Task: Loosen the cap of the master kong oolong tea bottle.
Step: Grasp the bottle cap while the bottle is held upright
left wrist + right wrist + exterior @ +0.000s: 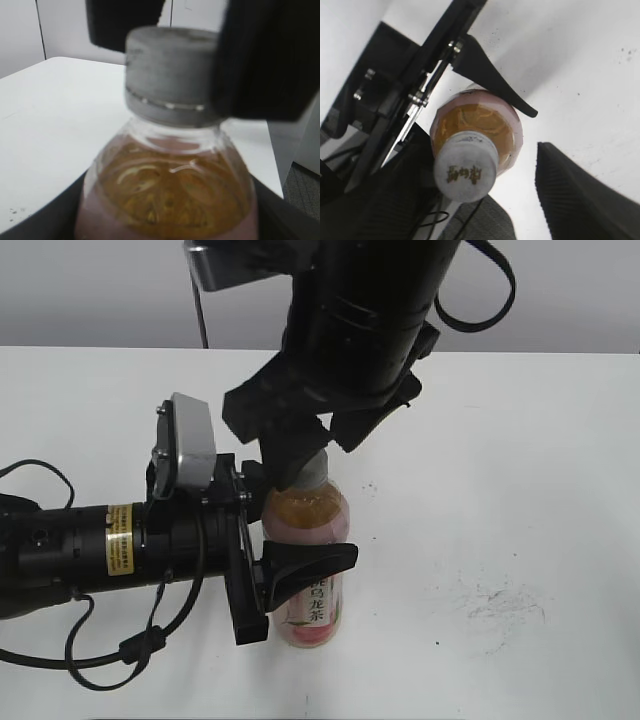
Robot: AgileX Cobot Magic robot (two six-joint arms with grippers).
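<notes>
The master kong oolong tea bottle (312,612) stands upright on the white table (520,440). My left gripper (285,525) is shut on its body from the left; its dark fingers flank the bottle (170,190) low in the left wrist view (167,232). The grey-white cap (316,472) is on the neck. My right gripper (305,455) comes down from above and straddles the cap. In the right wrist view the cap (466,172) with its dark mark lies against one finger, with a gap to the other, so this gripper (490,187) is open. The cap (167,75) shows between those fingers above the amber tea (480,120).
Dark scuff marks (500,605) lie on the table right of the bottle. The left arm's black body and cable (100,655) fill the front left. The table's far edge meets a grey wall (100,290).
</notes>
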